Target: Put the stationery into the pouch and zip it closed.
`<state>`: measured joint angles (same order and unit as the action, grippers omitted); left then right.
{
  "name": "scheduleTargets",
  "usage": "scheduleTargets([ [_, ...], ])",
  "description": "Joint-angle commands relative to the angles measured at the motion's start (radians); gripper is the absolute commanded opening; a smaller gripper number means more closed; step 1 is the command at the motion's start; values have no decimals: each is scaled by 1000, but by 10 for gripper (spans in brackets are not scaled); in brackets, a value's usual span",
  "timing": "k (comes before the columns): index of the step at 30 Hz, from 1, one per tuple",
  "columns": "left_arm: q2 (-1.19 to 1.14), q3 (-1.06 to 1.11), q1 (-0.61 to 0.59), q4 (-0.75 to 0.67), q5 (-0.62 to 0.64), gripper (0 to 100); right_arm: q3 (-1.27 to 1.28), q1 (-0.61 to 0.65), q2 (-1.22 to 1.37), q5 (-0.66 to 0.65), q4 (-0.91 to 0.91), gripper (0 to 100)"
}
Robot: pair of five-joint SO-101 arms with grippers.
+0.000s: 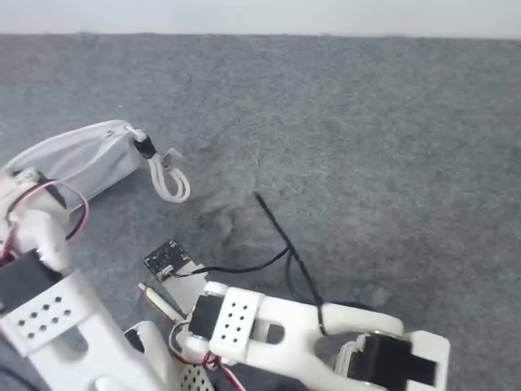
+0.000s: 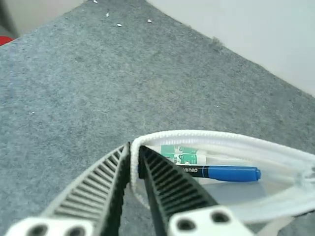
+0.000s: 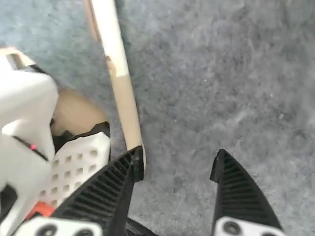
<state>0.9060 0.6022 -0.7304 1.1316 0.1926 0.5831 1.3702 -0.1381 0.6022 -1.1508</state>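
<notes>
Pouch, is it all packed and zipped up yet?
Not yet. Done: a blue pen and a green-and-white item lie inside the pouch. In hand: the left hand pinches the pouch's open rim, and the right hand sits open beside a tan stick on the table. Left: get that stick in, then zip the pouch, which gapes open.

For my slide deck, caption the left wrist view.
Left gripper pinching the rim of the white pouch, blue pen inside.
</notes>
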Motion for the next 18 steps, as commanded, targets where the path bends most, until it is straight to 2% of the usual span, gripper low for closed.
scheduleTargets([
  [1,6,-54,-32,-40,-11,12,-8,8,-99,12,-19,220],
  [9,5,-48,-75,-71,-6,12,184,35,-143,12,137,220],
  [14,5,-48,-74,-68,-5,12,192,127,-142,18,188,220],
  [18,5,-36,-74,-66,-5,12,193,134,-127,18,255,220],
])
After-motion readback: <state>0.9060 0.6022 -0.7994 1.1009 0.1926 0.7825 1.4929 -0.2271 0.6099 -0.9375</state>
